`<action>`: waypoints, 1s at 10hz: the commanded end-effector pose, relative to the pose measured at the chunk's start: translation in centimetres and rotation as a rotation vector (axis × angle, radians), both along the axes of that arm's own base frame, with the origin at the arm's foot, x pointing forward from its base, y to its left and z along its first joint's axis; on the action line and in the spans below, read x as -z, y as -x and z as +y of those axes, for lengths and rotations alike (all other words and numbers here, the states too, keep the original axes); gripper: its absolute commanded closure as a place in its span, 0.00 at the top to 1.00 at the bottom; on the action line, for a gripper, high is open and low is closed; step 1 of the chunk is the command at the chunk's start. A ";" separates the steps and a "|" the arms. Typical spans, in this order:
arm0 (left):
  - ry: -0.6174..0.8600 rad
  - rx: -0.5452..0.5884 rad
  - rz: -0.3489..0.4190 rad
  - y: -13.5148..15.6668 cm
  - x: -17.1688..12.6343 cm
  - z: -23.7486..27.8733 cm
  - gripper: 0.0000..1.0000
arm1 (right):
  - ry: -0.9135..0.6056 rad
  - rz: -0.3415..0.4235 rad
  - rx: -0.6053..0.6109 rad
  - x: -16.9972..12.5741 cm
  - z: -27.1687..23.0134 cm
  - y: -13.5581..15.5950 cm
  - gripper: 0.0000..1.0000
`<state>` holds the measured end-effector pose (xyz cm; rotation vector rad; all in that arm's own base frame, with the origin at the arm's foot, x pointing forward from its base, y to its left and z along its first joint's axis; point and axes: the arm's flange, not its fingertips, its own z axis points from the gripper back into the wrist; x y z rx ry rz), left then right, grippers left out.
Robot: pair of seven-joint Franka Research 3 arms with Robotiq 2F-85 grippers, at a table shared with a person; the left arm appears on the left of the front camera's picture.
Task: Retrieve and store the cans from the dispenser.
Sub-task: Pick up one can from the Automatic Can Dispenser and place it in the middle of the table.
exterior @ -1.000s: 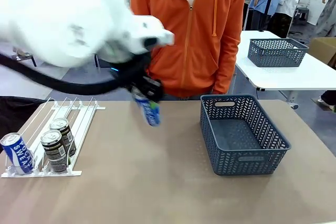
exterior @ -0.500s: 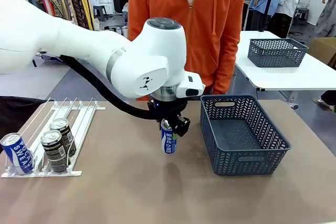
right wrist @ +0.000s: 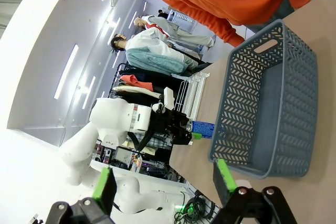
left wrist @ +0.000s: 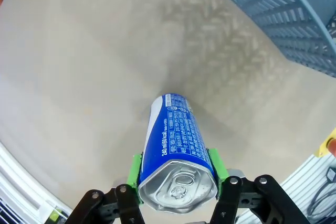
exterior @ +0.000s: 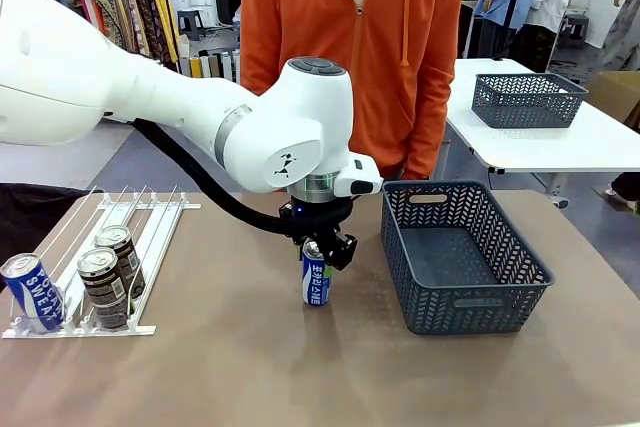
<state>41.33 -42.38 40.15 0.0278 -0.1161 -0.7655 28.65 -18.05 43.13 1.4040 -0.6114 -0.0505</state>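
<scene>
Pinched in the left jaws, green pads [left wrist: 137, 167] pressed to either side just below the silver top: a slim blue aluminium drink can with white lettering [exterior: 316, 282]. Held upright and low over the brown tabletop [exterior: 250, 367], base at or just off the surface, hard to say which. Gripped high, probably to leave the base free for setting down. Positioned just beside the near-left wall of the dark grey lattice plastic basket [exterior: 465, 319], outside it. Nothing in that basket yet. Well to the left, on the flat white rail dispenser [exterior: 80, 330]: one more blue can [exterior: 30, 292] down at the stopper end of an outer lane, and two dark brown-black cans with pale labels [exterior: 105, 287] close together beside it. Right jaws spread wide, nothing between them, well clear of the can and facing the basket.
</scene>
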 end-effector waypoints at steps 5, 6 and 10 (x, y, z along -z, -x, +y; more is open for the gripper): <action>0.022 -0.018 0.001 0.2 -1.9 0.4 1.00 | -0.002 -0.014 -0.002 -0.3 -0.1 -0.1 1.00; 0.055 -0.019 -0.014 0.6 -3.4 1.0 1.00 | -0.002 -0.014 -0.002 -0.3 -0.1 -0.1 1.00; 0.266 0.030 -0.178 8.3 -18.2 12.3 1.00 | -0.002 -0.014 -0.002 -0.3 -0.1 -0.1 1.00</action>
